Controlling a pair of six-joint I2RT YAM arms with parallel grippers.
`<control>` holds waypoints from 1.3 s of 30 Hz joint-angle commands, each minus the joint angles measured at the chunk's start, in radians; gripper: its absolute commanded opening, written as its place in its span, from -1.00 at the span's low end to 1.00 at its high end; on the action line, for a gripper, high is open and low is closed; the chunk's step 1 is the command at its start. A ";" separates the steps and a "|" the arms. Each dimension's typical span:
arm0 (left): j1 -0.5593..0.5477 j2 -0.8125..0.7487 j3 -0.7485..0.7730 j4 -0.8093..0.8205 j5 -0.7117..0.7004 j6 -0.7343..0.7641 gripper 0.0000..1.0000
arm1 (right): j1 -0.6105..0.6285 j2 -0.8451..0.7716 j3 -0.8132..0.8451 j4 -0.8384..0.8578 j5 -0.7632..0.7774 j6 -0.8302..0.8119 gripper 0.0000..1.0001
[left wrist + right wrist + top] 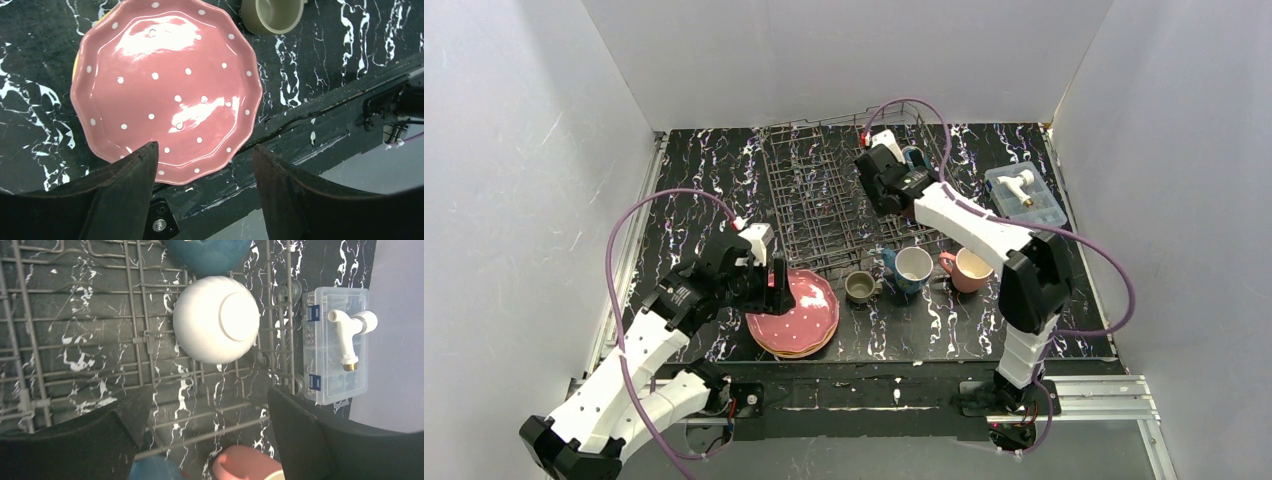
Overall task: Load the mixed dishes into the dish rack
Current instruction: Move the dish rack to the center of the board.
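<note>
Left gripper (205, 150) apart over pink plate (167, 90) (right gripper (207, 395) apart too, empty); I'd pinch near rim squarely, lift slow.

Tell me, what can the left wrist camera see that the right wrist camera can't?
Only the left wrist view shows the pink scalloped dotted plate and the grey-olive mug. Only the right wrist view shows the grey wire dish rack holding an upside-down white bowl and a teal bowl, the clear plastic box beside it, and a pink mug. Both show the black marbled table and one open tool: the left tool in one, the right tool in the other.
</note>
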 commanded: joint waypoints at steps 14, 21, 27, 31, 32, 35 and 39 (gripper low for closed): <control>0.001 0.271 0.244 -0.044 -0.218 -0.113 0.49 | 0.096 -0.422 -0.163 -0.021 -0.164 0.152 0.65; 0.001 0.352 0.294 -0.037 -0.304 -0.198 0.44 | 0.143 -0.529 -0.263 -0.001 -0.232 0.207 0.46; 0.006 0.413 0.346 -0.035 -0.364 -0.221 0.36 | 0.153 -0.595 -0.299 0.002 -0.287 0.237 0.35; 0.040 0.484 0.392 -0.043 -0.386 -0.216 0.32 | 0.155 -0.652 -0.305 -0.005 -0.351 0.245 0.32; 0.052 0.505 0.403 -0.043 -0.379 -0.212 0.31 | 0.156 -0.668 -0.310 -0.005 -0.367 0.247 0.31; 0.083 0.571 0.433 -0.043 -0.371 -0.196 0.26 | 0.156 -0.700 -0.328 -0.005 -0.381 0.247 0.29; 0.119 0.671 0.460 -0.027 -0.352 -0.168 0.17 | 0.156 -0.716 -0.352 -0.006 -0.375 0.237 0.29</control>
